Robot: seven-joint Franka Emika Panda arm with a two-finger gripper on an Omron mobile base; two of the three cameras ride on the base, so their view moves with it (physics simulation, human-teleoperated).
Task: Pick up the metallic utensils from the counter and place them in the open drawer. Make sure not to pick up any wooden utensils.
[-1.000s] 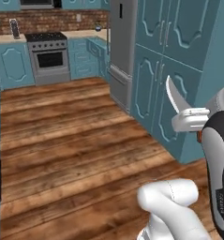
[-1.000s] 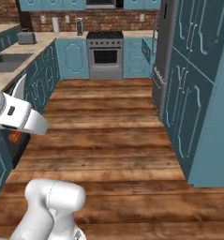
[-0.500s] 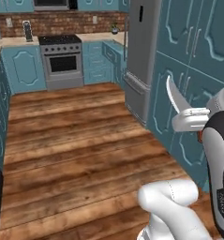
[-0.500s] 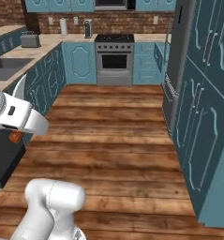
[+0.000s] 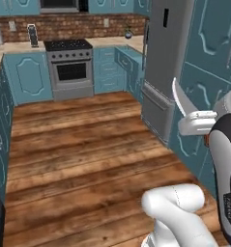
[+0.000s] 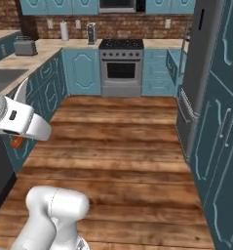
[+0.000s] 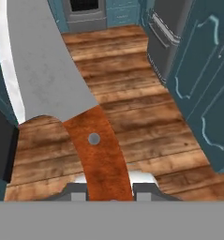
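Your brown wooden floor [image 5: 78,159] lies below, silver stove [image 5: 71,67] far off. Your hand [image 7: 109,193] grips the curved silver knife with reddish-brown handle [image 7: 62,103]. You must still reach the drawer.

Metallic knife [image 7: 48,79] with broad curved silver blade, reddish-brown riveted handle, clamped by the handle between the jaws, blade tip pointing up and away over the wooden floor, seen upright from the hand view
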